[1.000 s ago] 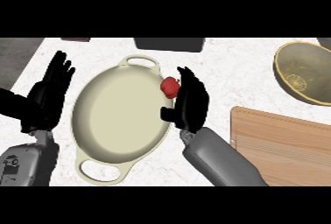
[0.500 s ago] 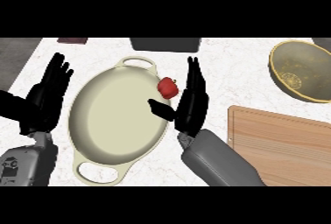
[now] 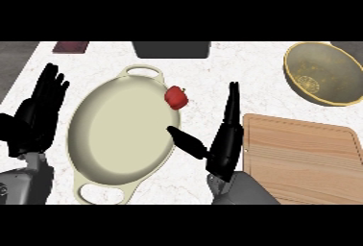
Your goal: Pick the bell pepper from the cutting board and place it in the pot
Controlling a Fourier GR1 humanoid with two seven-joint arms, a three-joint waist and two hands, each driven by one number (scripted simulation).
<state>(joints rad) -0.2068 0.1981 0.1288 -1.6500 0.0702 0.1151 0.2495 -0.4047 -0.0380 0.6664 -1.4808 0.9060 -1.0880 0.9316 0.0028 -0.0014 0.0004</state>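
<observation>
A small red bell pepper (image 3: 176, 97) sits at the upper right rim of the cream oval pot (image 3: 113, 139); whether it rests on the rim or just inside is unclear. My right hand (image 3: 224, 144) stands open between the pot and the wooden cutting board (image 3: 305, 158), fingers straight up and thumb pointing toward the pot. It is apart from the pepper and holds nothing. The board's top is bare. My left hand (image 3: 35, 120) rests open at the left of the pot, fingers up.
A brass-coloured bowl (image 3: 326, 72) stands at the back right. A dark rectangular object (image 3: 170, 49) and a smaller dark red one (image 3: 71, 46) lie along the back edge. The counter's left edge runs close behind the left hand.
My right hand has let go of the pepper and drawn away to the right and toward me, its fingers straightening. The pepper stays at the pot's rim. The left hand has not moved.
</observation>
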